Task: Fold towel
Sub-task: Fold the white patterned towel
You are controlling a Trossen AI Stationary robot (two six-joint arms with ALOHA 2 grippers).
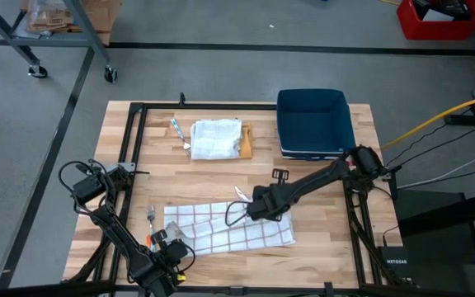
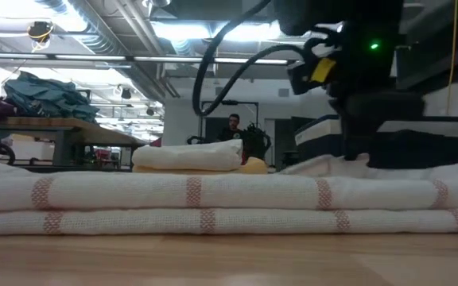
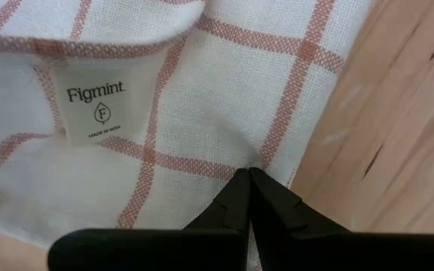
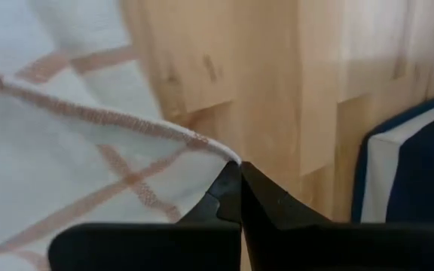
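On the wooden table (image 1: 320,190) seen from above, a white towel (image 1: 237,228) with thin red checks is lying near the front edge, folded into a long strip. The left gripper (image 1: 174,245) is sitting at the towel's left end and the right gripper (image 1: 252,206) is holding its back right corner above the table. A second folded towel (image 1: 215,138) is lying on a board further back, beside a dark blue bin (image 1: 313,122).

At table height, the towel (image 2: 213,202) is showing as two stacked layers across the frame, with a dark arm (image 2: 364,79) coming down onto it at the right.

In the left wrist view, the left gripper (image 3: 249,175) is pinching the towel's (image 3: 202,98) edge with its jaws fully together. A sewn label (image 3: 96,109) is reading "Figmint", a circled "F", and "MADE IN INDIA".

In the right wrist view, the right gripper (image 4: 239,167) is closed tight on a corner of the towel (image 4: 66,135), with the blue bin (image 4: 420,165) beyond.
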